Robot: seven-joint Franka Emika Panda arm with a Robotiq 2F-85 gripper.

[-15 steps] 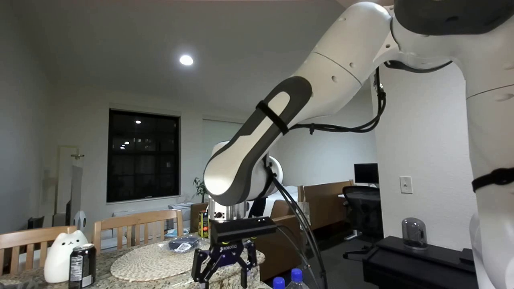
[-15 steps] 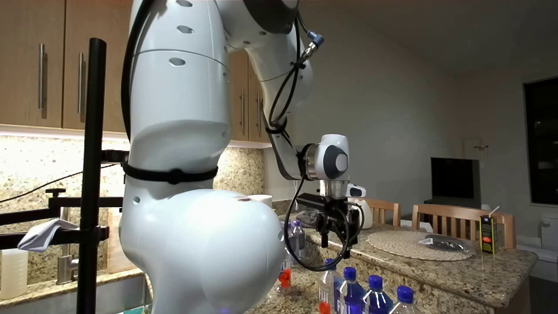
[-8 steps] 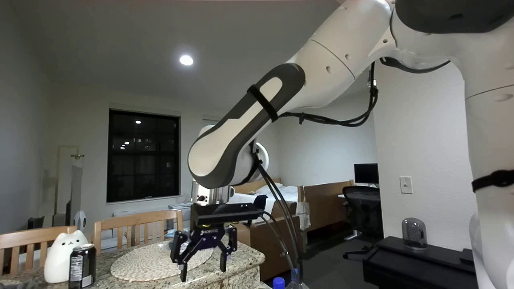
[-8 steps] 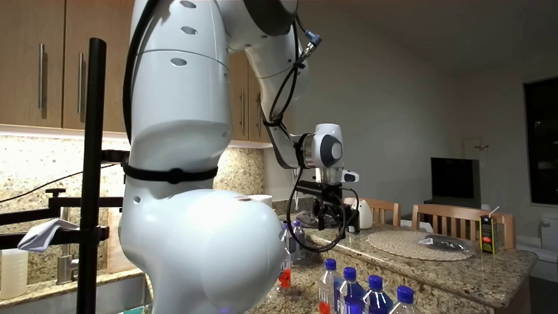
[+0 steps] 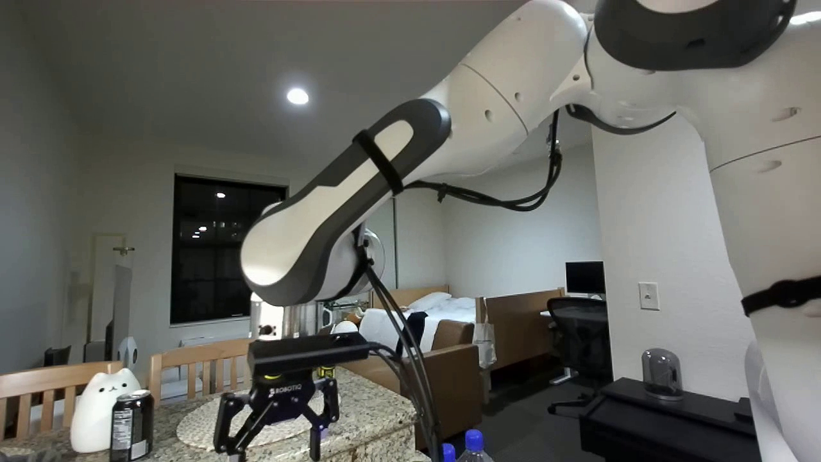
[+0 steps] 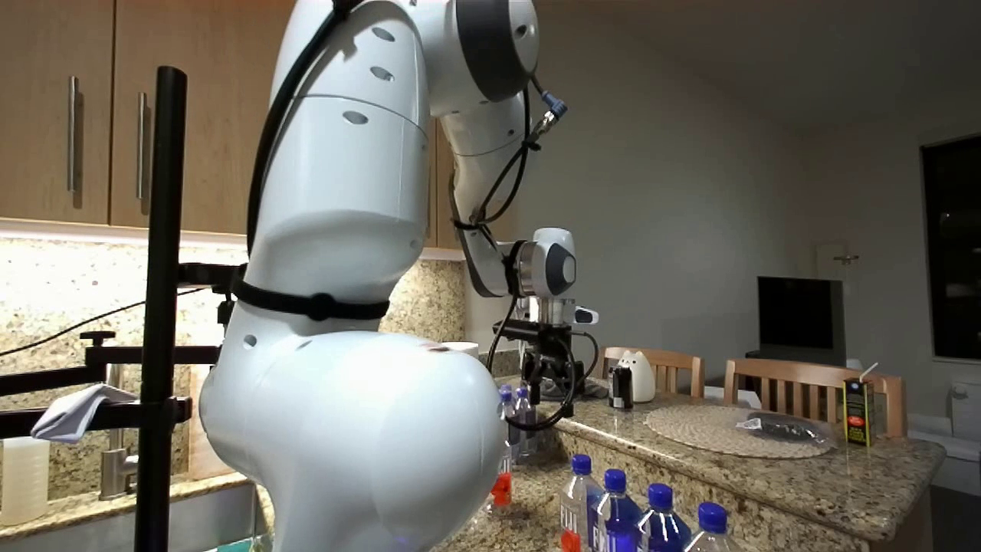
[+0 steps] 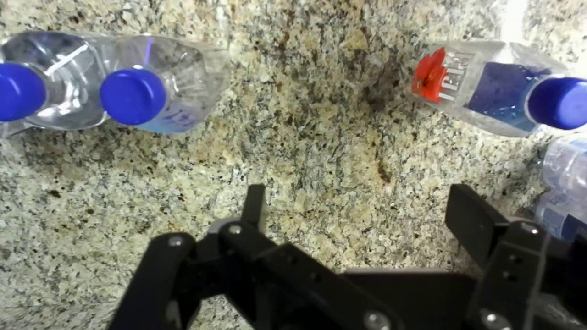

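Observation:
My gripper (image 7: pixel 360 206) is open and empty. Its fingers stand wide apart above the speckled granite counter (image 7: pixel 312 151). In the wrist view two bottles with blue caps (image 7: pixel 133 96) are at the upper left. A bottle with a red flower (image 7: pixel 486 87) is at the upper right, and clear plastic bottles (image 7: pixel 568 169) show at the right edge. No bottle is between the fingers. In an exterior view the gripper (image 6: pixel 550 402) hangs near the back bottles (image 6: pixel 523 422), with several front bottles (image 6: pixel 615 510) nearer the camera. It also shows in an exterior view (image 5: pixel 276 449).
A raised granite bar (image 6: pixel 866 491) bears a round woven mat (image 6: pixel 690 429), a plastic packet (image 6: pixel 782 425), a drink carton (image 6: pixel 857 414), a white cat figure (image 6: pixel 638 376) and a black can (image 6: pixel 621 387). Wooden chairs (image 5: pixel 205 359) stand behind. A black pole (image 6: pixel 161 307) is beside the arm.
The arm has swung, and my gripper has moved left in both exterior views, from the front bottles toward the back ones. It first rose, then dropped a little. The fingers stay open.

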